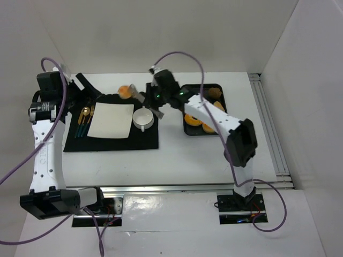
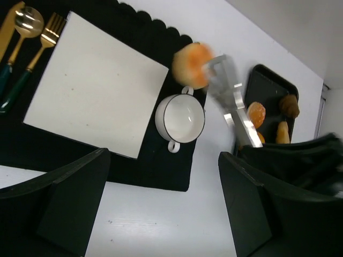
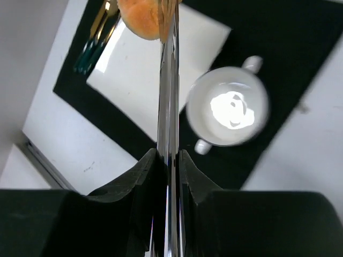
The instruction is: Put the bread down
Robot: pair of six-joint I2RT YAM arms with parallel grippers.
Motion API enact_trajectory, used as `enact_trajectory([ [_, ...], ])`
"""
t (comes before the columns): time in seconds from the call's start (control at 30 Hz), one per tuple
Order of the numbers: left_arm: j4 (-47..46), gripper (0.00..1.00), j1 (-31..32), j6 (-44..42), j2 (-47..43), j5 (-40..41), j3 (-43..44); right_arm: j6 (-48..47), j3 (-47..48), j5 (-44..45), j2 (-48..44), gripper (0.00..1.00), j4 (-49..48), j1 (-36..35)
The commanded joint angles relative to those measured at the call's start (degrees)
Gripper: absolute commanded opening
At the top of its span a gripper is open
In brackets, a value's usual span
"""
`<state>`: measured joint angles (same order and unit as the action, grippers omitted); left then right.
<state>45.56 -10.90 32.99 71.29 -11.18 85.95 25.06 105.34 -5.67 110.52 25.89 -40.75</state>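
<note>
I am gripping the metal tongs [image 3: 169,96] with the right tool [image 3: 169,160], its fingers pressing together on them. The tongs are pinching one bread roll [image 3: 140,19] above the far side of the black mat [image 1: 139,140], close to the white square plate [image 1: 111,120]. I am judging the carrying nearly done and the setting down not yet. The left tool [image 2: 163,160] is standing apart, holding nothing, and other pastries are lying on the tray [image 2: 267,85]

Tongs [image 3: 169,96] look like polished metal, properly mirror-shiny. Cup [image 2: 180,119] is glossy white, glazed-looking. Placemat [image 2: 155,167] is matt black, kinda cloth-like. Cutlery [image 2: 28,20] has shiny gold metal heads. Bread roll [image 2: 190,64] looks smooth-skinned.
</note>
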Motion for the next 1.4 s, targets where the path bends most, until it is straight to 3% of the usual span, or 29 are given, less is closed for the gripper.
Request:
enact_trajectory([
  [0.0,-0.03,0.95,-1.49,0.32,-3.25,2.74,1.76,-1.42,7.22,-0.39,7.24,0.19,-1.1,-4.24],
  [0.27,0.76,0.95,-2.02,0.32,-3.79,0.55,0.53,-1.94,15.76,2.51,19.81,0.19,-4.36,-9.69],
  [0.37,0.76,0.95,-2.02,-0.21,-4.31,0.55,0.0,-1.94,17.36,3.04,21.75,0.28,-3.65,-10.22],
  [0.4,1.28,0.95,-2.02,-0.21,-4.31,0.55,0.0,-1.94,17.36,3.04,21.76,0.33,-3.65,-10.22],
  [0.43,1.28,0.95,-2.02,-0.21,-4.84,0.55,0.0,-1.94,17.36,3.04,21.76,0.43,-3.65,-10.22],
  [0.53,1.28,0.95,-2.02,-0.21,-4.84,0.55,0.0,-1.94,17.36,3.56,19.75,0.51,-3.13,-10.22],
  [0.83,0.76,0.95,-2.02,-0.21,-4.31,-0.6,1.05,-1.94,14.55,6.71,12.02,0.54,-3.74,-8.12],
  [0.97,0.76,0.95,-2.02,-0.21,-4.31,-0.6,2.2,-3.08,8.93,11.37,4.74,0.54,-4.88,-4.52],
  [1.1,0.76,0.95,-2.02,-0.21,-3.79,-0.6,2.2,-2.48,-5.18,14.63,-4.86,0.54,-5.67,2.06],
  [1.2,0.76,0.95,-2.02,-0.21,-3.79,-1.21,2.2,-2.47,-13.72,14.11,-11.28,0.55,-3.67,9.01],
  [1.37,0.23,0.95,-2.02,0.32,-3.26,-1.74,1.06,-3.17,-20.34,9.64,-16.82,0.6,1.96,18.06],
])
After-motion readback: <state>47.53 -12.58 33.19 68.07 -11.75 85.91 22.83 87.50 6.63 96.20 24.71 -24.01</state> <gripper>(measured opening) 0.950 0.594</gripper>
